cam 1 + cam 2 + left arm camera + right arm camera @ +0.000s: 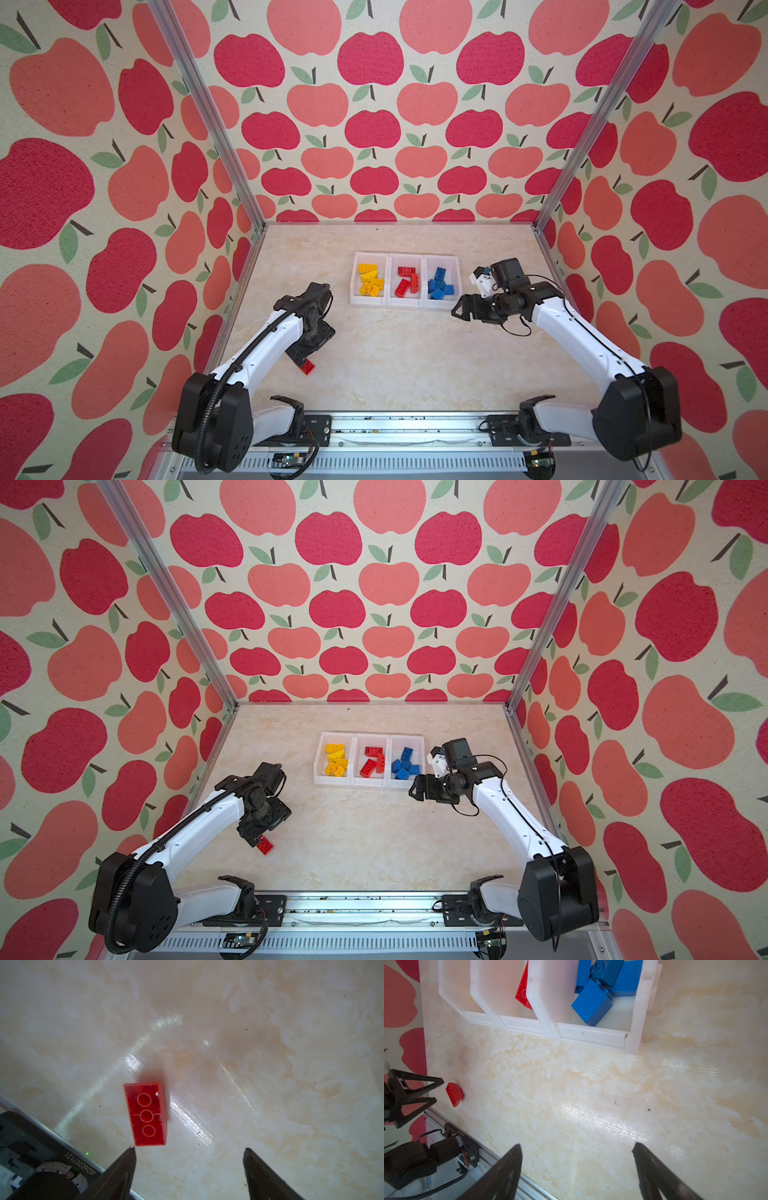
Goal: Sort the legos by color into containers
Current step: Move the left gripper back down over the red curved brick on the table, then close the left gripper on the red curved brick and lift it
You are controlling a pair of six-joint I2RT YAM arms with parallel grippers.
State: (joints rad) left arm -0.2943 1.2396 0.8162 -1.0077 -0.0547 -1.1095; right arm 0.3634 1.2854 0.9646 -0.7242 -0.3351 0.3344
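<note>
Left wrist view: red brick (146, 1114) lies on the bench (270, 1064), hollow underside facing the camera. Long axis runs away from the left hand (190, 1153), off-centre by one fingertip. That hand is spread wide, empty. Brick is likely light, rigid, slick; pinch across the short width. Right hand (576, 1147) is spread, empty, near the containers (405, 301).
</note>
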